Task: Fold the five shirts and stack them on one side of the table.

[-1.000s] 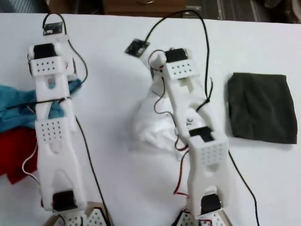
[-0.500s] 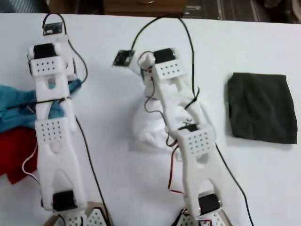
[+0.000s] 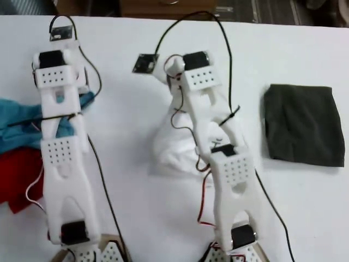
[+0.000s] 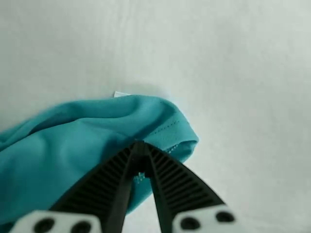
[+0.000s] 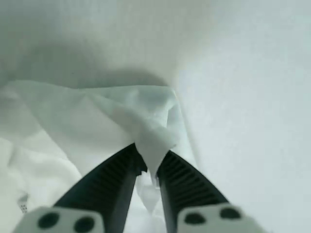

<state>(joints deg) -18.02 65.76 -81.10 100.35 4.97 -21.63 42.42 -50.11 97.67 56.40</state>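
left fingers [image 4: 138, 146] closed tight on a fold of the teal shirt [image 4: 92, 131], close to a hem corner. that shirt is bunched on the left side of the bench [image 3: 131, 180], touching the red shirt [image 3: 19, 183]. right fingers [image 5: 142, 158] nearly shut, pinching a raised peak of the white shirt [image 5: 92, 116], which is a crumpled heap mid-bench. dark shirt [image 3: 302, 123] lies folded flat on the right side, well apart from the rest; looks like the start of the stack.

handling, my read: all thin knit, light, fully limp, nothing stiff to push against. a pinch in the middle will likely drag the whole heap rather than open it. the white one needs spreading first. better hold is two hem or shoulder corners, one per arm, so it hangs flat. a single-layer pinch could slip, so take a seam or doubled edge. white cloth on a white bench makes the edges hard to pick out.
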